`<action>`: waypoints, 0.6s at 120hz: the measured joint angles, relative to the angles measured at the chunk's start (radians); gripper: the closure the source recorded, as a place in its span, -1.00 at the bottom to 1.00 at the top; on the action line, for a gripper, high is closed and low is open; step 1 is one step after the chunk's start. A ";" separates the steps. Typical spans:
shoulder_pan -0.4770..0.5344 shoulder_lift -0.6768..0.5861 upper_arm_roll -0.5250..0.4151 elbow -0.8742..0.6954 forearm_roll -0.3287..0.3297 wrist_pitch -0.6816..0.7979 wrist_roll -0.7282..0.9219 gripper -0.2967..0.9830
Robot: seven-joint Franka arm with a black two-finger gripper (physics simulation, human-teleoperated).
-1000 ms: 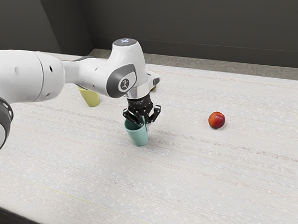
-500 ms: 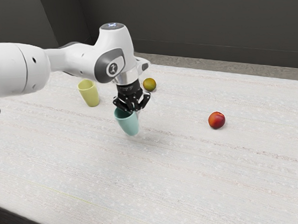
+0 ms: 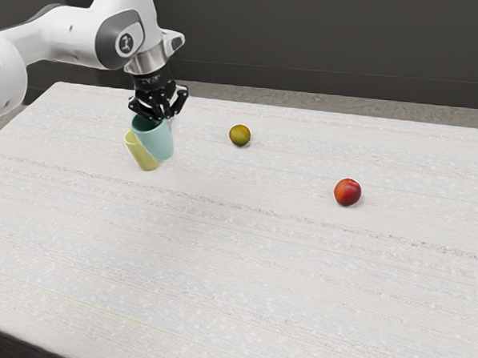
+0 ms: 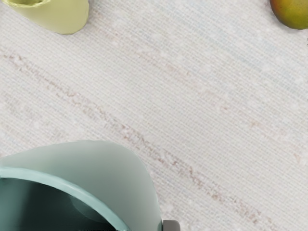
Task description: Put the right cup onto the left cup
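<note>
the pincer (image 3: 164, 117) is clamping the wall of the teal cup (image 3: 156, 142) at its rim, and the cup is hanging above the tabletop (image 3: 258, 268), mouth facing up. it is partly hiding the yellow cup (image 3: 144, 162), which is standing on the tabletop near it, apart. a greenish fruit (image 3: 240, 135) and a red fruit (image 3: 347, 192) are resting well apart.

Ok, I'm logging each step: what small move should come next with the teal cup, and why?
I'd probably ease the end effector across toward the yellow cup, keeping the teal cup raised. The cups overlap in the exterior view, but the wrist view shows tabletop between them, so lowering here would likely miss.
</note>
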 joint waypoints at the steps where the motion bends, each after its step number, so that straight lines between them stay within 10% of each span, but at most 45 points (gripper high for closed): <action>1: 0.001 0.007 0.001 0.010 0.001 -0.004 0.001 0.69; 72: 0.187 0.412 0.010 0.512 0.017 -0.178 0.099 0.69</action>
